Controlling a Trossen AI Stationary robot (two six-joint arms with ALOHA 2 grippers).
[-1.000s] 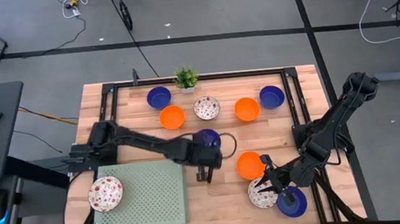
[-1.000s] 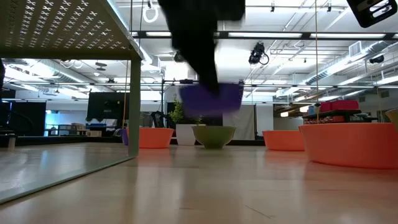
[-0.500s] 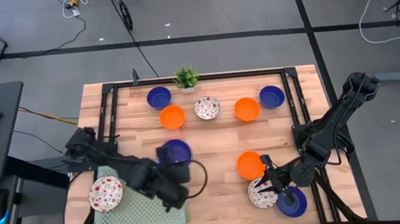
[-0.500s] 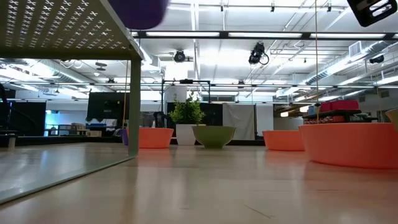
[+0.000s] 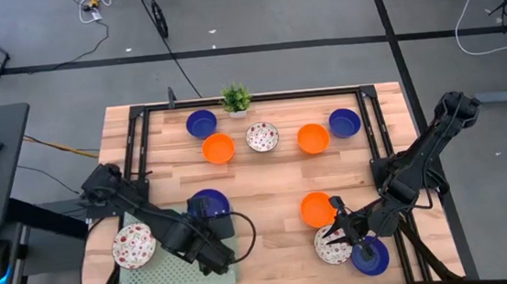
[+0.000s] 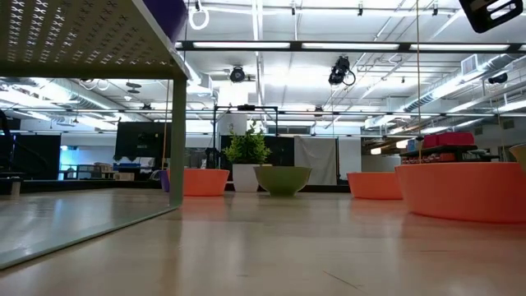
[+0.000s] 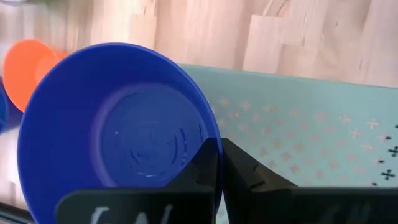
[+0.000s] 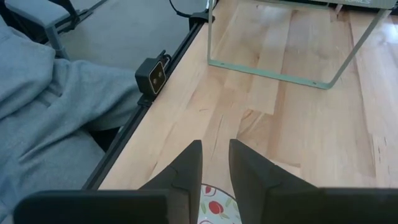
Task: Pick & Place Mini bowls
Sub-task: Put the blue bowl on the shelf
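Observation:
My left gripper (image 5: 208, 223) is shut on a dark blue mini bowl (image 5: 209, 203) and carries it above the far right corner of the pale green perforated tray (image 5: 181, 259). A white bowl with red speckles (image 5: 134, 245) sits in the tray's left part. My right gripper (image 5: 340, 233) waits high near the table's near right corner, over another speckled bowl (image 5: 330, 246); its fingers stand a narrow gap apart (image 8: 215, 163). Beside that bowl rest an orange bowl (image 5: 316, 209) and a blue one (image 5: 371, 257). Several more bowls rest along the far side. My left gripper pinches the blue bowl's rim (image 7: 216, 144) on the side toward the table's near edge, with one finger (image 7: 205, 163) inside the bowl and one (image 7: 249, 174) outside. The fingers slant in from the near side. The bowl is lifted clear above the tray, its opening upward.
Along the far side stand a blue bowl (image 5: 201, 123), an orange bowl (image 5: 218, 148), a speckled bowl (image 5: 262, 137), an orange bowl (image 5: 313, 138) and a blue bowl (image 5: 344, 122). A small potted plant (image 5: 236, 97) stands at the far edge. The tray stands raised on thin legs (image 6: 177, 140).
My left gripper has carried the blue bowl up from the middle of the table and toward the left and near edges, ending over the tray's far right corner. In the low view the bowl has risen almost out of the picture. The right arm has kept still.

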